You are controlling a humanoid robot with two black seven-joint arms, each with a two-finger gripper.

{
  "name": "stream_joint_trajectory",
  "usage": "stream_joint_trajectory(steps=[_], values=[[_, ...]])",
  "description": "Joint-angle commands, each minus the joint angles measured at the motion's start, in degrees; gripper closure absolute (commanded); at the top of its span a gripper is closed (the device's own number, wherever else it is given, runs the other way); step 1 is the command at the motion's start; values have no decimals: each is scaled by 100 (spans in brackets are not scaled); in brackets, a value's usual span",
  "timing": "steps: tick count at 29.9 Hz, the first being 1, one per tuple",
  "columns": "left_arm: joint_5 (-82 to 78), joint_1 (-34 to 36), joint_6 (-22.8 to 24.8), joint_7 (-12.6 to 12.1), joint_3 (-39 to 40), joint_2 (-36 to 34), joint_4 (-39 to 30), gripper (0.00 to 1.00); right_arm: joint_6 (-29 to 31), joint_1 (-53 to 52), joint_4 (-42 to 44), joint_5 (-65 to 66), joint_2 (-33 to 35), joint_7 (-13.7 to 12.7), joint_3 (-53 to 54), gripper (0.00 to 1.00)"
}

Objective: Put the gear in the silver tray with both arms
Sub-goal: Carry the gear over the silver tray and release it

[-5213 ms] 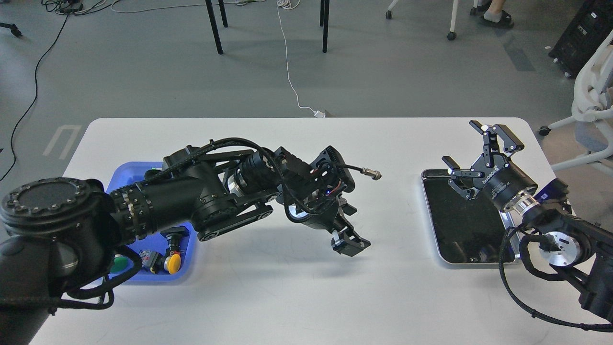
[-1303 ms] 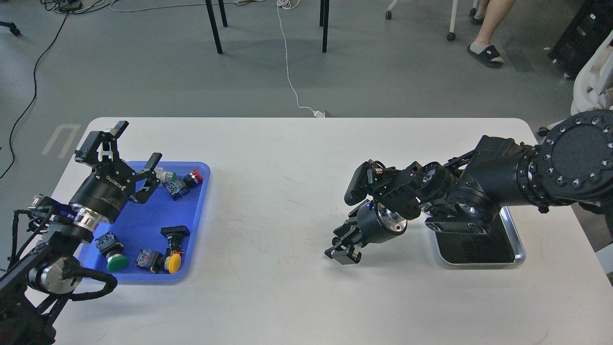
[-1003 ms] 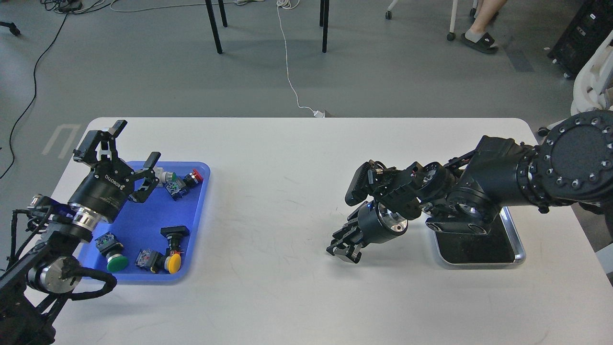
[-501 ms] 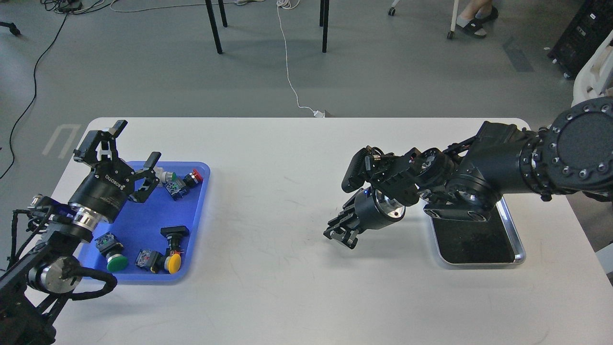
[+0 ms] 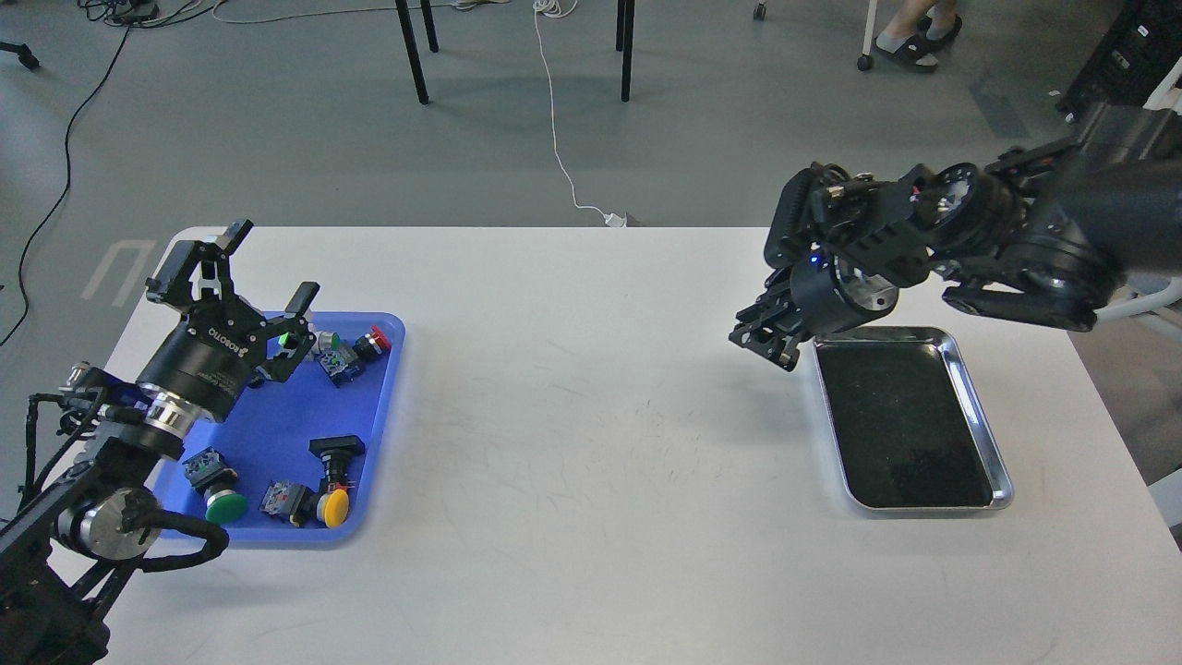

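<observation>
The silver tray [image 5: 970, 365] lies at the right of the white table, and its dark bottom shows nothing in it. My right gripper [image 5: 765, 342] hangs above the table just left of the tray's far left corner, pointing down and left. It is dark, its fingers cannot be told apart, and I see nothing in it. My left gripper [image 5: 273, 262] is open and empty, raised over the far left part of the blue tray [image 5: 277, 420]. Several push-button parts lie in that tray, among them a green one [image 5: 226, 506], a yellow one [image 5: 334, 506] and a red one [image 5: 374, 340].
The white table [image 5: 572, 443] spans the view, with a bare stretch between the two trays. Beyond its far edge are a grey floor, chair legs [image 5: 413, 55], a white cable [image 5: 559, 139] and a person's feet [image 5: 910, 37].
My right arm has lifted and swung right and away, from low over the table's middle to the silver tray's far left corner. My left gripper stays open over the blue tray.
</observation>
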State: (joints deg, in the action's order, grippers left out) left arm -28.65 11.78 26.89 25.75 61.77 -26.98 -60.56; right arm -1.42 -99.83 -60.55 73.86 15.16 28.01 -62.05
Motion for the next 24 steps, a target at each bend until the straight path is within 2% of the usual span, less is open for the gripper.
stream_joint_trajectory(steps=[1,7,13,18,24], values=[[0,-1,1,-9,-7,9,-44,2,2,34,8,41,566,-1,-184,88],[-9,-1,-8,-9,-16,35,-44,2,19,420,78,32,1199,-1,-220,88],[-26,-1,-8,-18,-16,35,-52,2,28,1158,438,-3,1533,-1,-141,88],[-26,-1,1,-9,2,26,-52,2,2,1808,922,-21,1482,-1,122,88],[-35,-80,1,-18,2,17,-61,2,10,1968,993,6,1376,-1,264,88]])
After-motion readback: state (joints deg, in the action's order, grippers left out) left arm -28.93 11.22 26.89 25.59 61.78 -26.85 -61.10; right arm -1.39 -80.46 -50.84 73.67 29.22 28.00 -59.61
